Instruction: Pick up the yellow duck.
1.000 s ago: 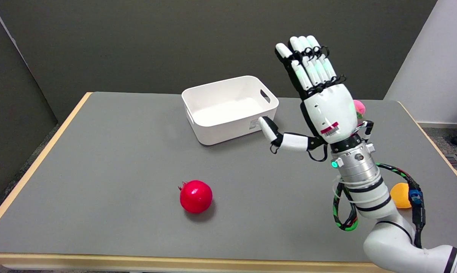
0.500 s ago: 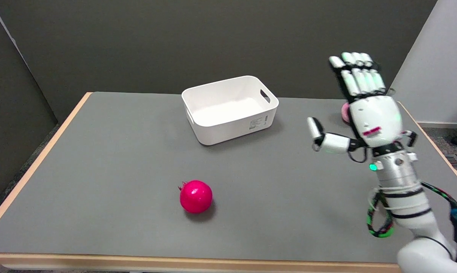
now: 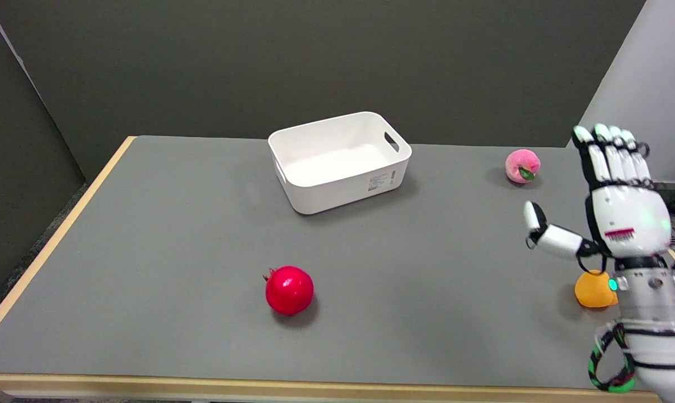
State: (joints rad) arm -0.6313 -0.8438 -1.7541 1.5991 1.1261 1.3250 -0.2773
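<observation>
At the table's near right, the right hand (image 3: 617, 207) stands upright in the air, fingers straight and together, thumb stuck out to the left, holding nothing. Just below its wrist a rounded yellow-orange thing (image 3: 594, 289), apparently the yellow duck, rests on the grey table (image 3: 147, 252), partly hidden by the arm. A red pomegranate (image 3: 289, 289) lies near the front middle. Farther back sit a pink peach (image 3: 521, 166) and an empty white bin (image 3: 340, 160).
</observation>
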